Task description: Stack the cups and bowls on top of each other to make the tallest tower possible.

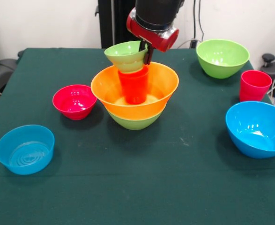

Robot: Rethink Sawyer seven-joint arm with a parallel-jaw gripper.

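- The tower (134, 96) stands near the middle of the bench (128, 187), a little toward its far edge; from the bottom up it shows a big green bowl (134, 123), a very wide orange bowl (135, 89) nested in it, an orange cup (133, 84) standing upright inside the orange bowl, and a small green bowl (126, 56) on top of the cup
- Only the lower curve of the big green bowl peeks out beneath the orange one; the orange bowl is glossy, its rim wider than anything else on the bench
- The orange cup is a plain tumbler, narrower than the bowls, rising above the orange bowl's rim
- The small green bowl sits slightly tilted, mouth up; the tool (145, 52) reaches down at its right rim, dark fingers pinching that rim, beneath a red and black wrist
- A small red bowl (75, 101) sits just left of the tower, apart from it; a small blue bowl (25, 149) lies toward the near left corner
- A second big green bowl (222, 57) rests by the far right corner; a red cup (255, 86) stands upright at the right edge; a big blue bowl (258, 129) sits just in front of it, also by the right edge
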